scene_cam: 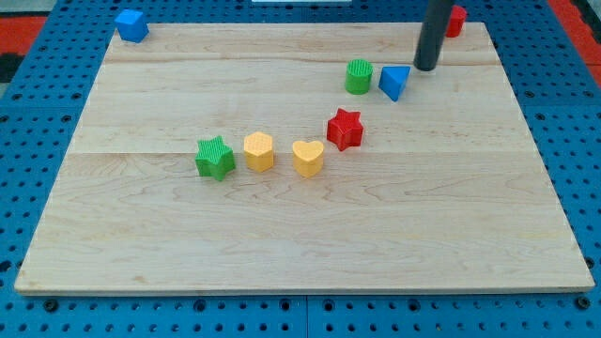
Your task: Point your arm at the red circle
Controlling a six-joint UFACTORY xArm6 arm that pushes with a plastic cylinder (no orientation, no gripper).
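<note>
One straight, smooth cylindrical rod [432, 33], dark grey to black, plain surface without visible markings; my tip [426, 68] ends blunt and flat.

Blocks, eight: two red (star [345, 129], partly hidden piece [457, 19]); two blue (cube [131, 24], triangle [394, 82]); two green (star [215, 157], cylinder [358, 76]); two yellow (hexagon [258, 150], heart [307, 158]).

Red circle block [456, 20], small and bright red, lying at the far right corner of the wooden tabletop by the view's top edge, partly hidden behind the dark rod, most of it showing
</note>
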